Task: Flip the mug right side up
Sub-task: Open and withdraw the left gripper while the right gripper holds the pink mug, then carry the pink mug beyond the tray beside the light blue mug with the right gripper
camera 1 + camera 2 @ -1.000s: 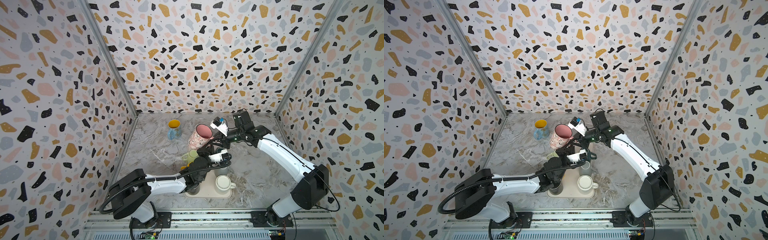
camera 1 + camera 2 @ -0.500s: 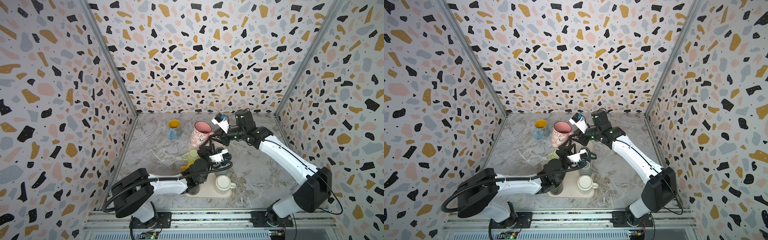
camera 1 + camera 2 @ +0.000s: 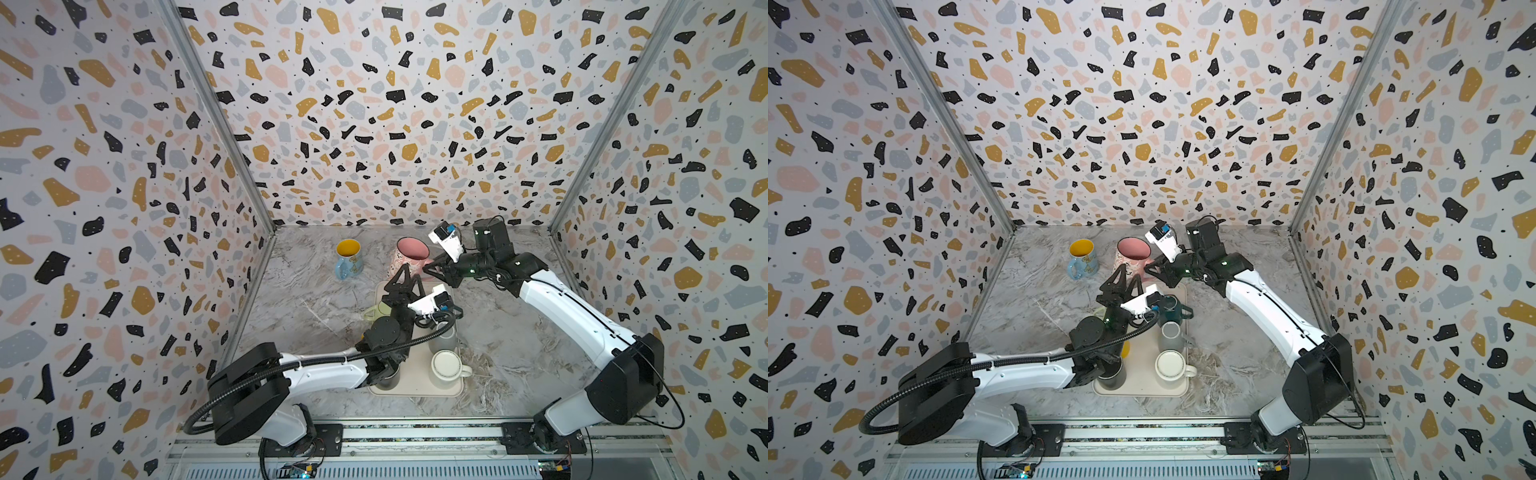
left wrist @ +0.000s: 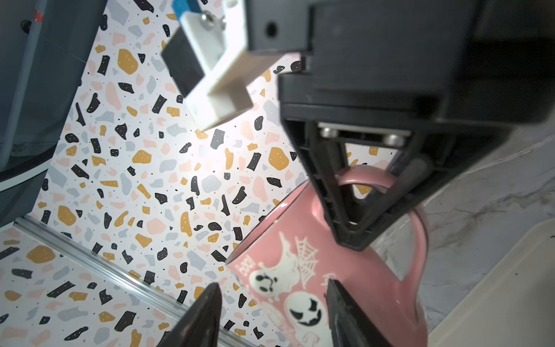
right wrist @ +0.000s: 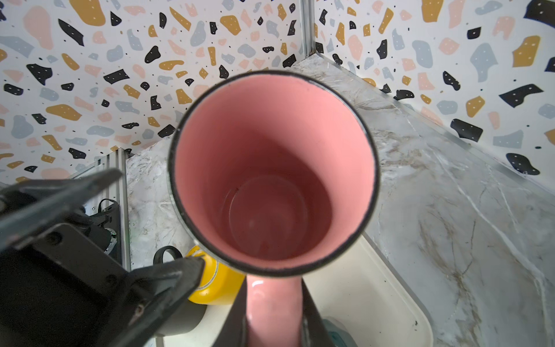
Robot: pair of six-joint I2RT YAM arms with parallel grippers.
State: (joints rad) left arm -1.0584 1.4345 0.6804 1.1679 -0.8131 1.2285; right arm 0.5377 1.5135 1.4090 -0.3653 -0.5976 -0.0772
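Nearby, blue mug (image 3: 348, 261) and tray (image 3: 415, 379) flank pink mug (image 3: 408, 258).

Pink ghost-print mug (image 3: 409, 254); terrazzo-speckled walls (image 3: 374, 104); grey-marbled table (image 3: 316, 299)

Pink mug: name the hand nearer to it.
Right. The right hand is shut on the pink mug by its handle; the left hand stands open beside its body, apparently not touching.

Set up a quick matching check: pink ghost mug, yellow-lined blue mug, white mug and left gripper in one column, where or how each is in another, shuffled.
1 pink ghost mug
2 yellow-lined blue mug
3 white mug
4 left gripper

A on the tray
B open
C handle pinched by right gripper
D on the marble tabletop, off the tray

Pairs: 1-C, 2-D, 3-A, 4-B
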